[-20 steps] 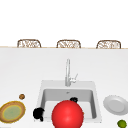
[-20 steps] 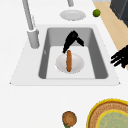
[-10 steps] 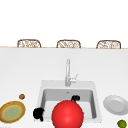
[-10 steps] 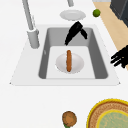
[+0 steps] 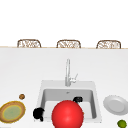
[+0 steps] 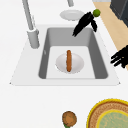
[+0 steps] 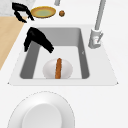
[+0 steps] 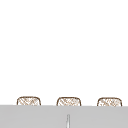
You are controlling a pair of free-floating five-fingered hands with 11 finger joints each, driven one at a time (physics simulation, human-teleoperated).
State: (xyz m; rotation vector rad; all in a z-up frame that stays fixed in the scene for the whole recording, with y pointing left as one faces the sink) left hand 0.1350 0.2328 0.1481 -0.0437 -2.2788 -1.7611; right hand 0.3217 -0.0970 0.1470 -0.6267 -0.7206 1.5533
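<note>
- My right hand (image 6: 85,23) is hanging over the right part of the sink (image 6: 100,60). Its fingers are stretched out straight and pointing down into the basin, with nothing in them.
- It's above the basin and not touching the sausage. In the right side view (image 7: 37,40) you can see it up over the near half.
- The sausage (image 6: 68,60) lies lengthwise in a small white bowl (image 6: 75,65) sitting on the sink floor, roughly in the middle.
- My left hand (image 6: 121,58) is parked in the air off the near edge of the sink, at its left end. The fingers look loosely spread, and it's holding nothing.
- There's a white plate (image 5: 115,105) on the counter right of the sink, with a green lime (image 5: 122,123) just near of it.
- Left of the sink is a yellow-rimmed woven plate (image 5: 12,112) with a greenish middle, and a small brown round thing (image 5: 22,96) sits just beyond it.
- The faucet (image 5: 67,72) stands at the far side of the sink.
- A big red ball (image 5: 67,114) blocks the near middle of the basin in the front view.
</note>
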